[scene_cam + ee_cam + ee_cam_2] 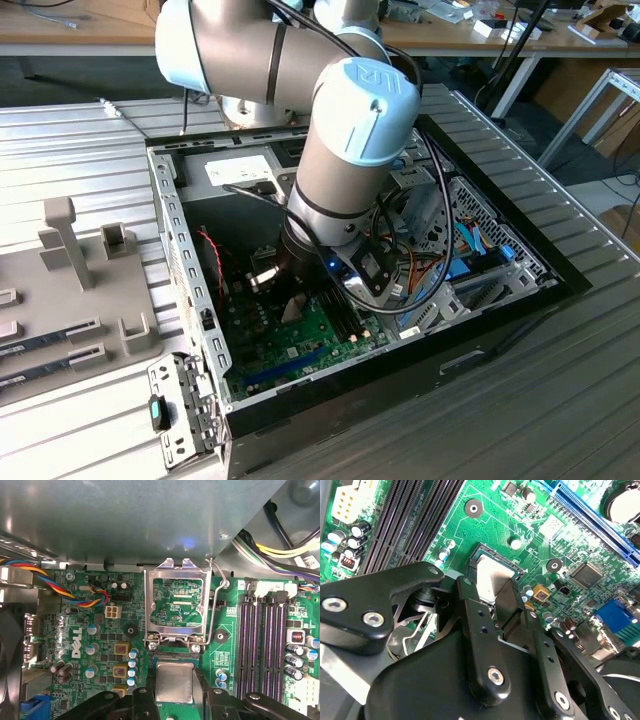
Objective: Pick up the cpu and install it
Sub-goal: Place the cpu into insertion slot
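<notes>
1. The arm (350, 150) is reaching down into the open computer case (520, 250), because the green board (485, 520) is lying flat on the floor of the case.
2. The gripper (491, 597) is pinching the cpu (489, 577). In the second wrist view its two black fingers (472, 625) are pressing on two opposite edges, so the shiny grey top is showing between them.
3. The cpu is sitting near the middle of the green board, right over the socket (501, 556). I cannot tell if it is resting in the socket or hanging just above it.
4. In the first wrist view the metal cover plate (174, 570) is standing flipped open, and the wire lever (216, 600) is swung up beside it. I think they are standing out of the way so the chip can go in flat.
5. The long black memory slots (262, 645) are running along one side of the socket, apart from the fingers.
</notes>
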Tool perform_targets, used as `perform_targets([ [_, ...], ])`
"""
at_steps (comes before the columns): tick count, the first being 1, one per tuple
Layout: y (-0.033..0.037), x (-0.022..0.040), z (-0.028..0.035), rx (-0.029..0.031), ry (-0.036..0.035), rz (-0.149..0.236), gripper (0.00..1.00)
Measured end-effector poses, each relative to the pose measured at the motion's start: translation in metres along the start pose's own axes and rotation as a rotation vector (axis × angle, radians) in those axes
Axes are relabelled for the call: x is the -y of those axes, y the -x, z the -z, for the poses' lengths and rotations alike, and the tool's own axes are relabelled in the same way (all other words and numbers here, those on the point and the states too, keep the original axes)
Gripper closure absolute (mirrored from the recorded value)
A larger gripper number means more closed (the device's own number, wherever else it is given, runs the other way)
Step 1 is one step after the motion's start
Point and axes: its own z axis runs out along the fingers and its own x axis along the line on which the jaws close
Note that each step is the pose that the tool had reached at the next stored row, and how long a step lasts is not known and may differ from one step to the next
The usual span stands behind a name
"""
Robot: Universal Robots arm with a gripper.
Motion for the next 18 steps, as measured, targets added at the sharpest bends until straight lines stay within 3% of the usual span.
perform_targets([
  [11, 0.0002, -0.0028, -0.0002, 0.0001, 0.0005, 0.000, 0.64],
  [13, 0.0001, -0.0029, -0.0003, 0.0001, 0.0009, 0.000, 0.63],
  [16, 0.0001, -0.0029, -0.0003, 0.0002, 0.0008, 0.000, 0.51],
  [18, 0.0002, -0.0028, -0.0002, 0.0001, 0.0006, 0.000, 0.51],
])
